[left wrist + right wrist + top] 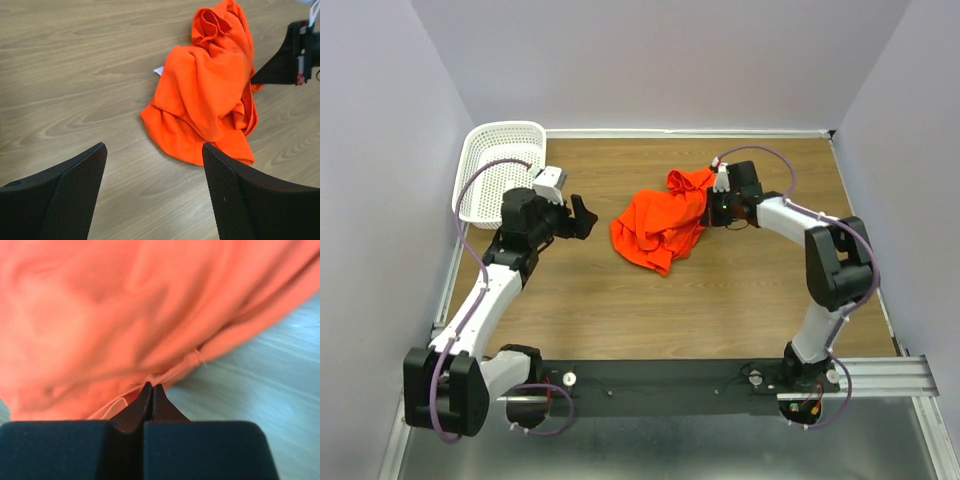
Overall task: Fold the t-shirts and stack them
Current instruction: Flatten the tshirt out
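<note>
1. A plain bright orange-red soft fabric t-shirt (660,225) lies crumpled in a loose heap on the brown wood-grain table (620,310). In the top view it sits slightly toward 1 o'clock from the table's middle, unfolded and bunched.
2. The heap's widest part spreads toward 7 o'clock. A narrower gathered bunch of the t-shirt rises toward 1 o'clock, next to the right arm's wrist.
3. The right pincer (712,203) meets the t-shirt at its 3 o'clock edge. In the right wrist view its black fingers are pressed together, the right pincer (151,388) nipping a hem fold of the orange cloth at its tips. That view is blurred.
4. From the left wrist view the right pincer (255,79) shows as a dark wedge at the cloth's 3 o'clock side.
5. The left pincer (582,217) hangs at 9 o'clock of the t-shirt, near it but apart. Its two black mesh-textured fingers (75,190) stand wide apart, and the left pincer (154,147) has only bare table between them.
6. A small white tag (158,70) peeks out at the t-shirt's 10 o'clock edge in the left wrist view.
7. A white perforated plastic basket (480,150) stands at the table's 10 o'clock corner, behind the left arm and well apart from the t-shirt.
</note>
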{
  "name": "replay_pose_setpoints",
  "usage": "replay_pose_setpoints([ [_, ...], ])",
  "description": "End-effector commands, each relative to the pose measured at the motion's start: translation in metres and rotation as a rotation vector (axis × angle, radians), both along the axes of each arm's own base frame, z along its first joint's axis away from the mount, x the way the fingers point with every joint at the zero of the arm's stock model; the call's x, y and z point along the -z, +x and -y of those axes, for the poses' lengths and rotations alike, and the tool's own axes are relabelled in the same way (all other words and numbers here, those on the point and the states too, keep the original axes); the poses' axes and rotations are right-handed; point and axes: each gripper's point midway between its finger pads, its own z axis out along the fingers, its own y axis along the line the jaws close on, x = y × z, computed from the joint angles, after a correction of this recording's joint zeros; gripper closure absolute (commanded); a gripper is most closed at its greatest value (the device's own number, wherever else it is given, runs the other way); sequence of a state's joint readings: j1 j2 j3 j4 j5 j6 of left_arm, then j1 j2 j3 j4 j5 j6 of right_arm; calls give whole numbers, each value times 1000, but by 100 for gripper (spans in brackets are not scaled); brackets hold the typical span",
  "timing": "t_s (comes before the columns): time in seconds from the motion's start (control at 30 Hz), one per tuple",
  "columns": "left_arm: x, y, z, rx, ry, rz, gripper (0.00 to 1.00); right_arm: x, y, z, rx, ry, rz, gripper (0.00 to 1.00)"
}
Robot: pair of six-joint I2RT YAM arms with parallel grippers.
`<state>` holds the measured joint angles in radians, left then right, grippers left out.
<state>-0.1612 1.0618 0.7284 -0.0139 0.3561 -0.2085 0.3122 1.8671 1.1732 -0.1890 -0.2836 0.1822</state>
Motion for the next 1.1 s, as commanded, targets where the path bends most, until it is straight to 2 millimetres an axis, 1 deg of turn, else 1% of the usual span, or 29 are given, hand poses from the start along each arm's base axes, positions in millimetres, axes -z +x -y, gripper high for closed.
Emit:
replay_pose_setpoints([
  [0.0, 12, -2, 20, 86, -73, -86, 19, -76, 3, 31, -33, -77, 247, 99],
  [0.03, 23, -2, 29, 106, -93, -138, 19, -71, -5, 40, -32, -95, 237, 100],
  [0.07, 26, -1, 34, 110, -105, -163, 19, -74, -7, 52, -55, -130, 262, 100],
  [0.1, 30, 0, 39, 113, -115, -188, 19, -73, -18, 54, -81, -122, 260, 99],
  [0.13, 38, 4, 45, 100, -131, -233, 19, -71, -23, 57, -84, -123, 253, 99],
  [0.17, 40, 2, 57, 119, -141, -258, 19, -64, -34, 56, -115, -107, 237, 99],
  [0.2, 44, 5, 61, 118, -132, -268, 19, -65, -35, 54, -129, -95, 237, 100],
  [0.23, 45, 6, 67, 118, -133, -278, 19, -59, -43, 54, -134, -89, 218, 99],
  [0.27, 47, 12, 75, 119, -143, -287, 19, -57, -45, 53, -140, -78, 212, 99],
  [0.3, 50, 12, 80, 119, -141, -298, 19, -56, -46, 51, -150, -70, 205, 99],
  [0.33, 52, 6, 96, 149, -131, -306, 18, -58, -46, 51, -150, -69, 205, 99],
  [0.37, 58, 9, 103, 136, -128, -323, 19, -58, -46, 51, -148, -69, 205, 99],
  [0.43, 61, 4, 124, 176, -130, -329, 18, -57, -45, 50, -152, -63, 199, 100],
  [0.47, 71, 3, 132, 185, -127, -352, 18, -56, -45, 49, -155, -58, 195, 99],
  [0.5, 73, 4, 138, 191, -137, -352, 18, -55, -45, 49, -155, -57, 190, 99],
  [0.53, 77, 0, 149, 213, -131, -361, 18, -56, -45, 48, -158, -53, 193, 99],
  [0.57, 88, 3, 155, 216, -117, -381, 18, -56, -46, 48, -159, -50, 191, 99],
  [0.63, 101, 4, 164, 219, -90, -405, 18, -60, -46, 48, -159, -43, 198, 99],
  [0.67, 112, 8, 168, 206, -64, -415, 18, -61, -46, 48, -160, -42, 200, 99],
  [0.7, 120, 9, 168, 188, -38, -432, 18, -63, -46, 48, -158, -42, 207, 99],
  [0.73, 127, 15, 163, 150, -5, -432, 18, -64, -46, 49, -159, -40, 209, 99],
  [0.77, 131, 22, 164, 131, 20, -428, 18, -66, -46, 49, -157, -38, 211, 99],
  [0.83, 138, 25, 159, 91, 79, -427, 20, -68, -47, 50, -156, -33, 217, 99],
  [0.9, 142, 32, 153, 56, 132, -413, 39, -70, -47, 51, -154, -31, 220, 99],
  [0.93, 142, 34, 153, 54, 141, -409, 53, -72, -46, 51, -154, -28, 224, 99],
  [0.97, 138, 37, 154, 61, 149, -396, 96, -73, -46, 51, -154, -27, 226, 99],
  [1.0, 133, 38, 156, 63, 148, -386, 100, -74, -46, 51, -156, -27, 230, 99],
  [1.03, 123, 41, 159, 68, 146, -358, 100, -77, -45, 52, -156, -29, 238, 99],
  [1.07, 104, 43, 161, 75, 140, -317, 100, -80, -45, 53, -159, -32, 249, 99],
])
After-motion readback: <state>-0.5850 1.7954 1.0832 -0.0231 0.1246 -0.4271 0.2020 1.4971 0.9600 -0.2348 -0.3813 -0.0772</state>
